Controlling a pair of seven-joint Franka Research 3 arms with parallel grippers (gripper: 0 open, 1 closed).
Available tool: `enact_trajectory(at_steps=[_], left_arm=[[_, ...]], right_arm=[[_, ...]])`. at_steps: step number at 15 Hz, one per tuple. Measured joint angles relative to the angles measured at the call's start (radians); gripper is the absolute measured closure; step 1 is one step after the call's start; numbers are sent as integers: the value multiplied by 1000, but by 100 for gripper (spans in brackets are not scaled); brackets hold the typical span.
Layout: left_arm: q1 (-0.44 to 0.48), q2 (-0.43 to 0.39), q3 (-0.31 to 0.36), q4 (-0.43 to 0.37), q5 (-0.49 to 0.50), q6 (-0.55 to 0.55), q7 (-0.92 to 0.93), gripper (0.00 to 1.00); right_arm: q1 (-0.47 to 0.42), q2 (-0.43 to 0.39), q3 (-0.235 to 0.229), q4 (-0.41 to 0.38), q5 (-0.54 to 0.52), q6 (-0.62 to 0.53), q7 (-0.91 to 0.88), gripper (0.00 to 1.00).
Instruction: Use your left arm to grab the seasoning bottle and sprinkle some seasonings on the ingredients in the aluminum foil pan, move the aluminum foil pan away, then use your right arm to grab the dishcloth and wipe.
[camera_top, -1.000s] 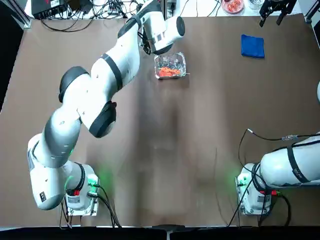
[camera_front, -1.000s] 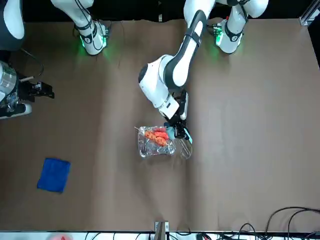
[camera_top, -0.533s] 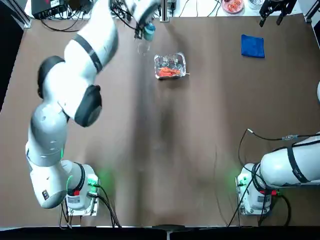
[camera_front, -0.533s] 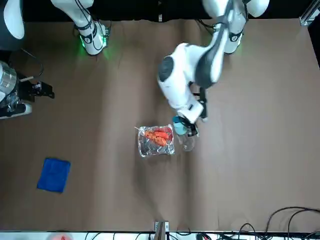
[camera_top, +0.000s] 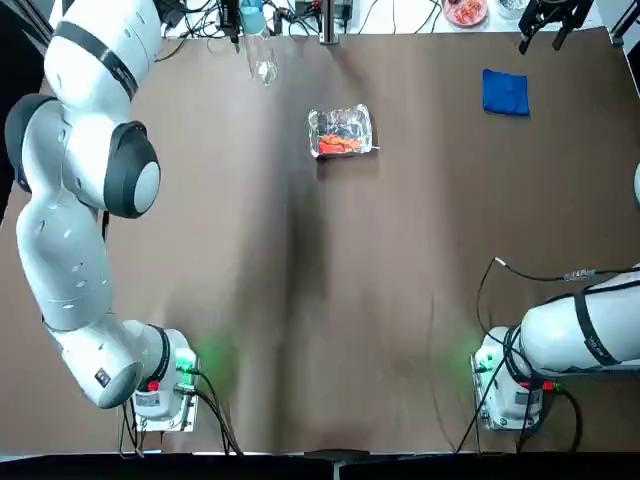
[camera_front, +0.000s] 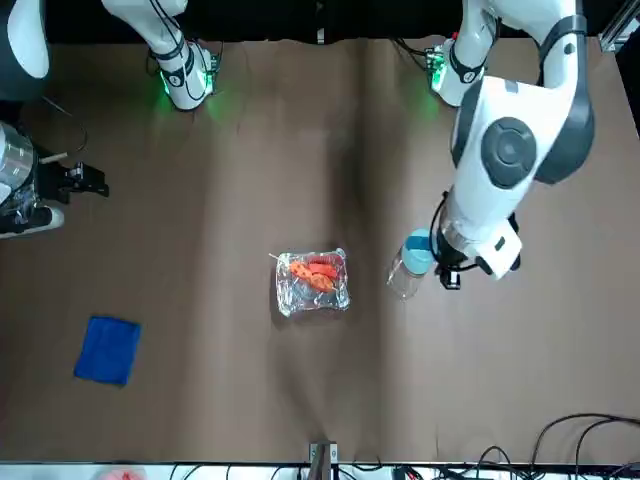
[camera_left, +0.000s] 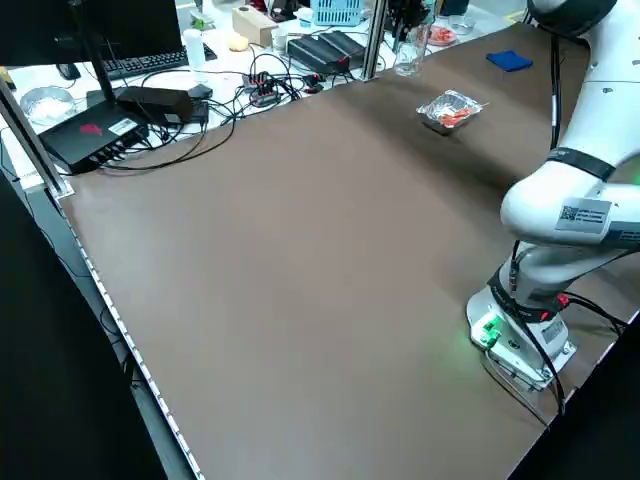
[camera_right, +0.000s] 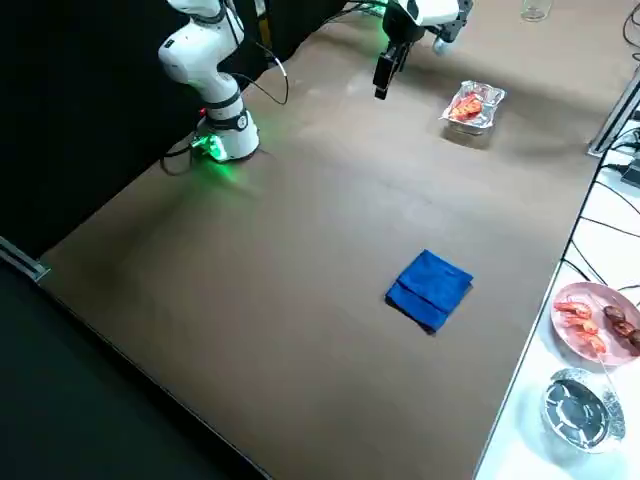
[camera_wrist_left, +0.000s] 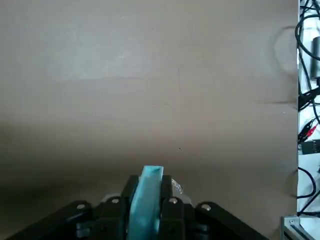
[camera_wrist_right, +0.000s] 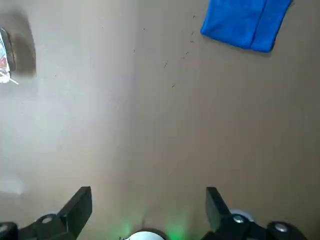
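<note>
Left gripper (camera_wrist_left: 148, 182) holds the seasoning bottle (camera_front: 410, 264) beside the foil pan (camera_front: 312, 282)

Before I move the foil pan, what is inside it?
The foil pan holds orange-red food pieces. The pan's floor beneath them is covered, so I can't see what lies there.

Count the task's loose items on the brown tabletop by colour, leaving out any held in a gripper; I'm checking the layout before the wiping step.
Silver: 1, the foil pan holding orange-red food
Blue: 1, the dishcloth
Total: 2
</note>
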Motion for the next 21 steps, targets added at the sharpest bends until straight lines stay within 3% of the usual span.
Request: enact_trajectory(at_steps=[7, 12, 21], left_arm=[[97, 4, -3, -37, -72, -40, 19, 77], [211, 9, -4, -130, -78, -36, 131, 77], [253, 20, -4, -374, -78, 197, 242, 77]], right_arm=[[0, 0, 1, 0, 0, -1, 0, 0], [0, 0, 1, 0, 0, -1, 0, 0], [0, 0, 1, 0, 0, -1, 0, 0]])
